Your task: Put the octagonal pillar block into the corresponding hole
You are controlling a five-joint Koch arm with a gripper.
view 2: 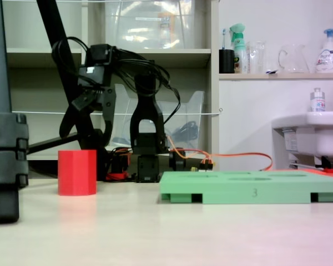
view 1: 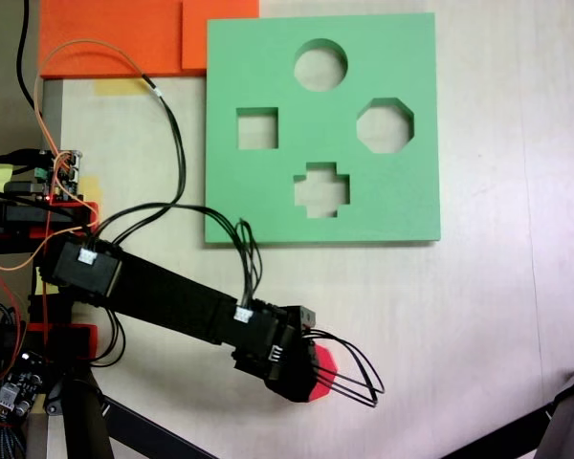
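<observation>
Around the hand [view 2: 91, 102] we see the green foam board [view 1: 249, 206] lying flat on the bench [view 1: 517, 316], well apart from the hand, with round, square, cross-shaped and eight-sided cutouts. The corresponding hole [view 1: 386, 125] is that eight-sided cutout, on the board's right side as the top-down fixed view shows it. Orange foam sheets [view 1: 115, 38] lie beyond the board's corner. Loose black cables [view 1: 349, 368] loop off the arm beside the hand, and nothing stands between the hand and the board.

In the low fixed view the hand hangs above the octagonal pillar block [view 2: 77, 172], clear of it, and its jaws look parted, holding nothing. The block stands upright on the bench directly below the hand, apart from the board.

From above, the arm covers most of the block, leaving a red edge [view 1: 323, 368] showing past the wrist; the fingertips themselves are hidden there.
</observation>
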